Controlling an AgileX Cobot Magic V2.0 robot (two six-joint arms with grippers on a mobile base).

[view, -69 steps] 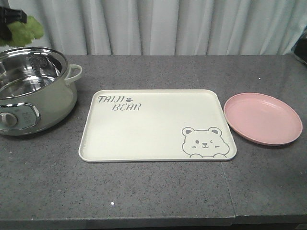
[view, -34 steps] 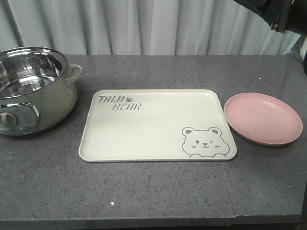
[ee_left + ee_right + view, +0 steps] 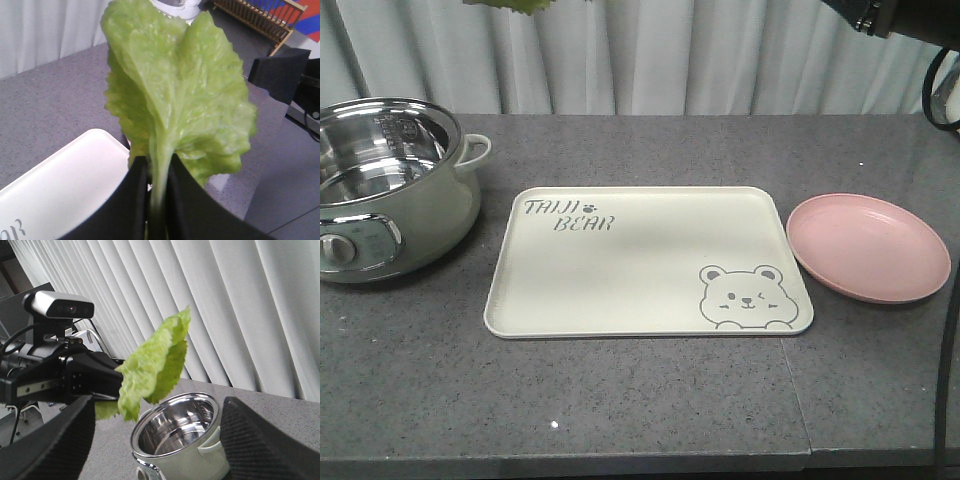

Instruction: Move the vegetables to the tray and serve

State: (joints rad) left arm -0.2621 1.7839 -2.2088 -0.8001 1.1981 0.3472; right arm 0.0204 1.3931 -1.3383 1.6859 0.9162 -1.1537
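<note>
A bright green lettuce leaf (image 3: 175, 100), crinkled at the edges with a pale central rib, hangs in the air well above the counter (image 3: 650, 400). The left hand (image 3: 156, 170) is clamped on it, its two dark fingers pinching only the narrow stalk end. The leaf's long axis runs along the rib, in line with the fingers. The stalk points back into the grip and the broad frilled tip points away from the hand. In the right wrist view the tip tilts upward towards the pale curtain (image 3: 240, 300). From the front only the leaf's lower fringe shows at the top edge of the picture, roughly over the gap between the steel-lined pot (image 3: 380, 190) and the cream tray (image 3: 640, 260). The tray lies flat in the middle of the counter with nothing on it, and an empty pink plate (image 3: 868, 247) sits just beside it on the other side. The right hand (image 3: 157, 405) is raised with its fingers wide apart, holding nothing. The main risk seems to be the small grip: the stalk is thin and slick-looking, so a quick swing could let the leaf slide out or tear at the rib. The leaf is also light and floppy, so if it is let go from this height, or before it is over the tray, it could drift onto the counter or fall into the pot.
</note>
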